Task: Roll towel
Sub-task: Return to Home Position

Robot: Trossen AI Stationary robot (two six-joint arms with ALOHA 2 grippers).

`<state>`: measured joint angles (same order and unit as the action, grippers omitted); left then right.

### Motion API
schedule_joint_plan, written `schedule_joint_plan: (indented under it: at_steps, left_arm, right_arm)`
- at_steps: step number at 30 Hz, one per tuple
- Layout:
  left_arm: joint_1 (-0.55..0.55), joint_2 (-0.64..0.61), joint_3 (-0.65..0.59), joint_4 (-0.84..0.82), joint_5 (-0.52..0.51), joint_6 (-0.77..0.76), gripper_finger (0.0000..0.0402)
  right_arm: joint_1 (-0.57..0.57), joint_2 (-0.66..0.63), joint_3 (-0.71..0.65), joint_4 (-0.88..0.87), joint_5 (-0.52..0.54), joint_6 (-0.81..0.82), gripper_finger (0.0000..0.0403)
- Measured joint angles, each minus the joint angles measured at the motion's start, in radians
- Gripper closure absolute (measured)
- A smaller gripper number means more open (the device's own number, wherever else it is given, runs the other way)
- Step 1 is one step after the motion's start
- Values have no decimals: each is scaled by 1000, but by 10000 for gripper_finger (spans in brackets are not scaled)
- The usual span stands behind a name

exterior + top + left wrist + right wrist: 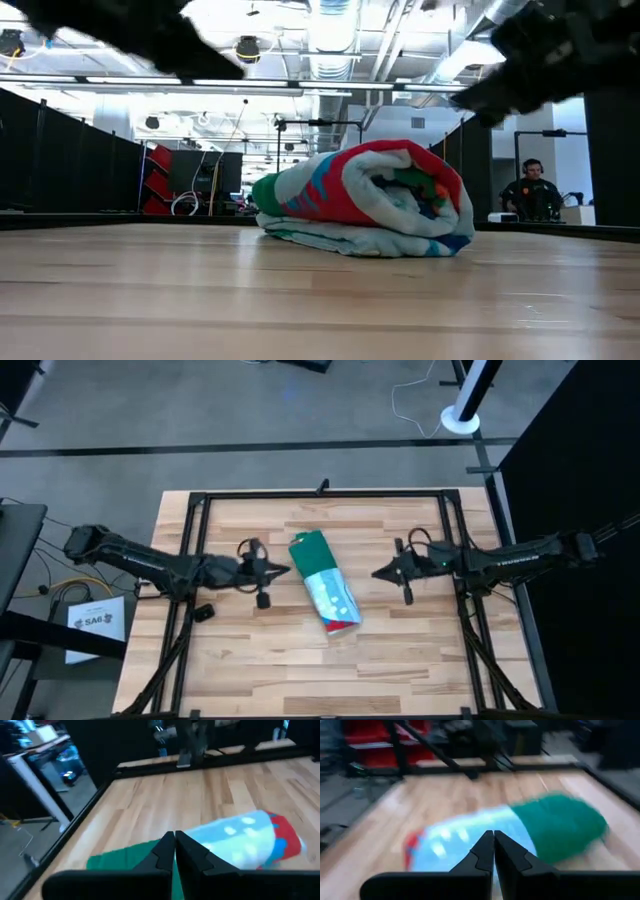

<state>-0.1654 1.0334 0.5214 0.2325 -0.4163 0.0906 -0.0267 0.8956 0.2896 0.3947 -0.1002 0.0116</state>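
High view: the towel point(323, 581) lies rolled up in the middle of the table point(250, 670).
Low view: its rolled end shows red, blue and green layers.
Left gripper point(287, 570): left of the towel, fingers pressed together.
Right gripper point(377, 574): right of the towel, fingers pressed together.

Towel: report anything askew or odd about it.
The towel is rolled but lies slanted on the table, not square to its edges. In the low view its open end looks loosely bunched. Both grippers, left and right, are shut, off it.
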Motion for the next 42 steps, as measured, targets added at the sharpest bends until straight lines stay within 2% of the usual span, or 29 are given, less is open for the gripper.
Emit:
schedule_joint_plan:
  at_steps: [2, 5, 9, 12, 19, 25, 30, 32, 42]
  left_arm:
    - [-54, -41, -72, 40, -63, -26, 402]
    - [-93, -97, -168, 175, -96, -9, 402]
    - [-82, -225, -303, 250, -123, -11, 402]
    - [-68, -342, -387, 257, -123, -40, 402]
    - [-85, -620, -508, 180, -114, -20, 402]
    - [-84, -820, -507, -117, -116, -61, 402]
    - [-84, -877, -507, -168, -96, -87, 402]
    - [-83, -881, -507, -171, -52, -88, 402]
    - [-83, -869, -507, -173, -32, -140, 402]
  right_arm:
    - [39, -23, -52, 6, 76, 24, 403]
    - [86, -63, -85, -35, 186, 24, 403]
    - [108, -151, -114, -81, 199, -37, 403]
    - [82, -269, -112, -178, 201, -69, 403]
    - [25, -540, -112, -406, 200, -46, 403]
    - [-13, -753, -120, -549, 192, -14, 403]
    - [-19, -895, -161, -578, 151, -16, 403]
    - [-19, -890, -177, -576, 148, -17, 403]
    - [-22, -888, -222, -538, 99, -8, 403]
